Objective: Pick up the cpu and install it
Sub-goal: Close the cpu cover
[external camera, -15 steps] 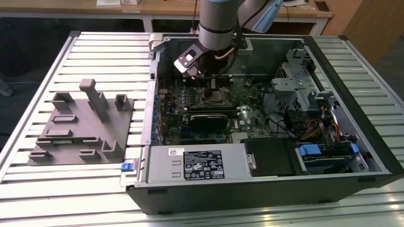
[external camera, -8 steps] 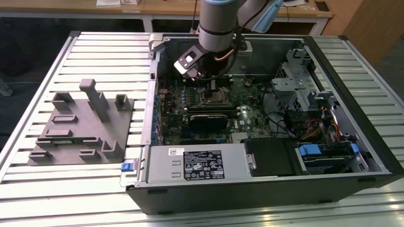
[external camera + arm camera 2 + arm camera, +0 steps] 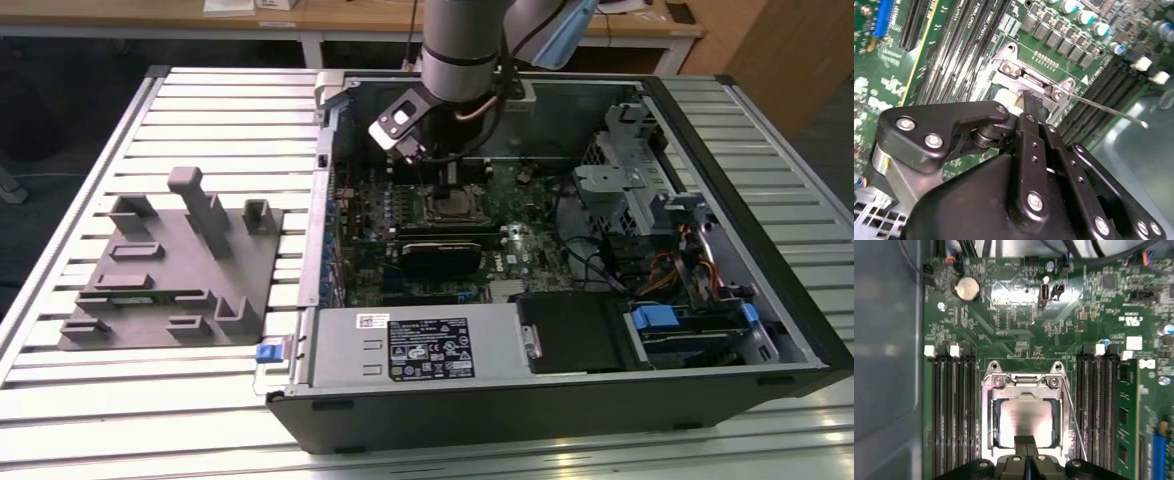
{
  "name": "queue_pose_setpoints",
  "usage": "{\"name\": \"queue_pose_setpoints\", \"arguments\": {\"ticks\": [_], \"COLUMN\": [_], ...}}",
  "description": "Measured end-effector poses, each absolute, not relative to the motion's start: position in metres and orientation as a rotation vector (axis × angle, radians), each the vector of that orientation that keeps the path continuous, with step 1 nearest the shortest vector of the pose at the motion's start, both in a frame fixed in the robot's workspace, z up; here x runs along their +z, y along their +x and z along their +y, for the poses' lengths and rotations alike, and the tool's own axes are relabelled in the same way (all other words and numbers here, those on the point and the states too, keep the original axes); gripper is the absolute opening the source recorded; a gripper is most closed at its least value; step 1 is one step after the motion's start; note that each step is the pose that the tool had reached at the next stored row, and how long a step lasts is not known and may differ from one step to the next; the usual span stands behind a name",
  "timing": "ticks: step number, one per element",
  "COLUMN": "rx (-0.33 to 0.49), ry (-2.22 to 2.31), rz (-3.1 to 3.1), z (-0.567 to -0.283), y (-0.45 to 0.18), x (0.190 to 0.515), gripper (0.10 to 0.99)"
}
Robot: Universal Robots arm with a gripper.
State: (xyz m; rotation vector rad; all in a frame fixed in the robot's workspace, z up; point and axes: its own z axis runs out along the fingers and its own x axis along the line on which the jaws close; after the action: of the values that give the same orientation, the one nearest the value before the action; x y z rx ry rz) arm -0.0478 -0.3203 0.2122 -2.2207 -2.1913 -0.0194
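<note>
The cpu (image 3: pixel 1024 415), a small square chip with a pale silver top, lies flat inside the metal socket frame (image 3: pixel 1024 382) on the green motherboard. My gripper (image 3: pixel 1026 441) hangs just over the chip's edge, its two black fingers pressed together with nothing between them. In the second wrist view the gripper (image 3: pixel 1032 104) reaches down to the socket, with a sliver of the cpu (image 3: pixel 1005 97) pale beside it. The exterior view has the gripper (image 3: pixel 446 180) lowered into the open computer case, right above the socket (image 3: pixel 449 207). The socket's thin wire lever (image 3: pixel 1074 415) stands loose beside the frame.
Black memory slots (image 3: pixel 951 410) flank the socket, and a green memory strip (image 3: pixel 1126 405) stands in one. A white-labelled silver-grey box (image 3: pixel 427 345) fills the case's front, drive cages (image 3: pixel 641 180) the exterior view's right. The grey fixture (image 3: pixel 174 265) sits on the slatted table outside the case.
</note>
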Motion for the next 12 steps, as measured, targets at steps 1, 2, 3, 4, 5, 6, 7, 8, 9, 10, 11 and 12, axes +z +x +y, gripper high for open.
{"name": "queue_pose_setpoints", "arguments": {"ticks": [1, 2, 3, 4, 5, 6, 7, 8, 9, 10, 11, 12], "rx": [-0.019, -0.020, -0.020, -0.020, -0.019, -0.020, -0.019, -0.019, -0.019, -0.019, -0.019, -0.020], "ry": [-2.221, -2.220, -2.220, -2.220, -2.221, -2.221, -2.221, -2.221, -2.221, -2.221, -2.221, -2.221], "rz": [-2.191, -2.191, -2.191, -2.191, -2.191, -2.191, -2.191, -2.191, -2.191, -2.191, -2.191, -2.191], "z": [-0.320, -0.320, -0.320, -0.320, -0.320, -0.320, -0.320, -0.320, -0.320, -0.320, -0.320, -0.320], "y": [-0.048, -0.047, -0.046, -0.045, -0.044, -0.043, -0.041, -0.040, -0.038, -0.038, -0.036, -0.035], "x": [0.213, 0.213, 0.213, 0.213, 0.213, 0.213, 0.213, 0.213, 0.213, 0.213, 0.213, 0.213], "gripper": [0.106, 0.106, 0.106, 0.106, 0.106, 0.106, 0.106, 0.106, 0.106, 0.106, 0.106, 0.106]}}
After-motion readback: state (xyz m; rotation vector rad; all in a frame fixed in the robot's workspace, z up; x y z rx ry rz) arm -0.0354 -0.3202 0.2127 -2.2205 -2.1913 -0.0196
